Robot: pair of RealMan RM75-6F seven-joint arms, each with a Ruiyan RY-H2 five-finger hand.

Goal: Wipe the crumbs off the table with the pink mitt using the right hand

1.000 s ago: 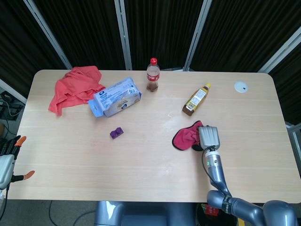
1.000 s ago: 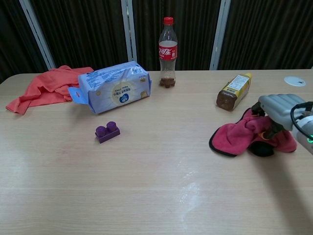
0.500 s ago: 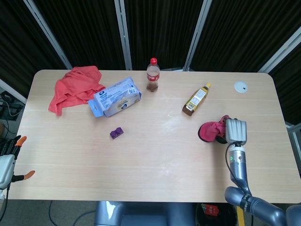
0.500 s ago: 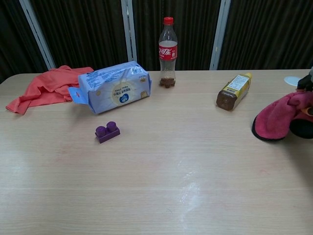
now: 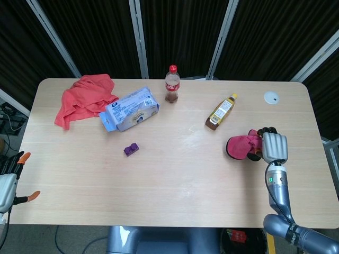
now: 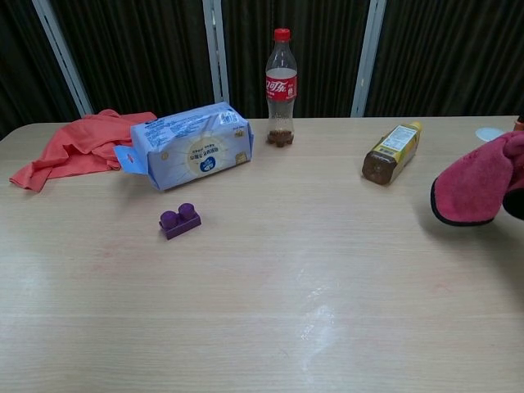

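Right robot hand point(image 5: 275, 147) sits near the right edge of the bench point(image 5: 169, 180), gripping the pink mitt point(image 5: 242, 146); the mitt bunches out to the hand's left, and in the chest view it appears lifted just off the surface at the frame's right edge, the hand itself mostly cut off there. Faint whitish crumb smears point(image 6: 318, 315) show on the bench around its middle. Left robot hand point(image 5: 6, 190) is at the bench's front-left corner, off the edge, orange-tipped fingers point(image 5: 32, 196) spread, holding nothing. Amber oil bottle point(image 5: 221, 111) lies tilted on its side, near the mitt and closer to the back edge. Cola bottle point(image 5: 172, 83) stands upright at the middle of the back edge, nearly empty. Blue wipes pack point(image 5: 130, 109) lies just left of it, touching the red cloth point(image 5: 83, 98) crumpled at the back-left corner. Purple toy brick point(image 5: 131, 150) sits in front of the pack. White round disc point(image 5: 271, 97) lies near the back-right corner.
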